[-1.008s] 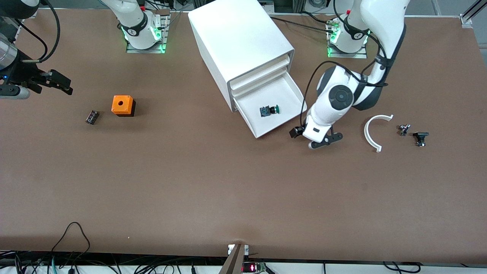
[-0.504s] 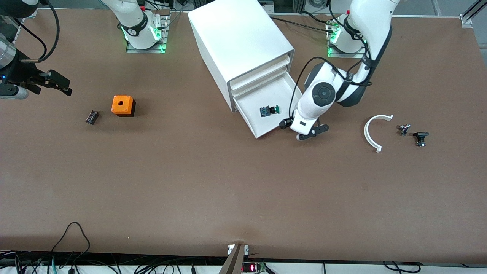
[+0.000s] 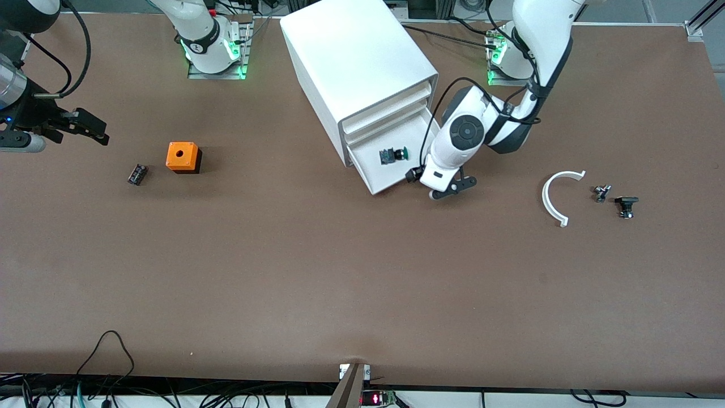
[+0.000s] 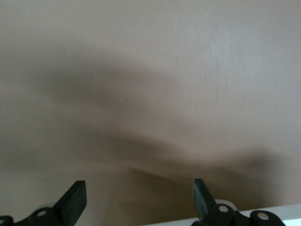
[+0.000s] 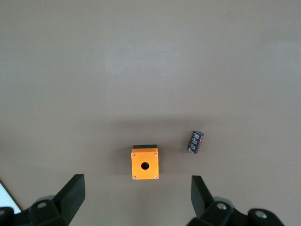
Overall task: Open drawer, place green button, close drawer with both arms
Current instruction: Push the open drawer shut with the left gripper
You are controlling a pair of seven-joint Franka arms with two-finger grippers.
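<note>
arms (image 3: pixel 470 133): white shells, black joint rings | black cables | bases lit green | tools: black, two-fingered

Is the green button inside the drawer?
Yes. The button lies in the bottom drawer, which is partly open.

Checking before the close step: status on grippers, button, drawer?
Left gripper open at the white bottom drawer's front lip. Right gripper open, waiting at its table end. Green-capped push button lying in drawer. Nothing blocking.
</note>
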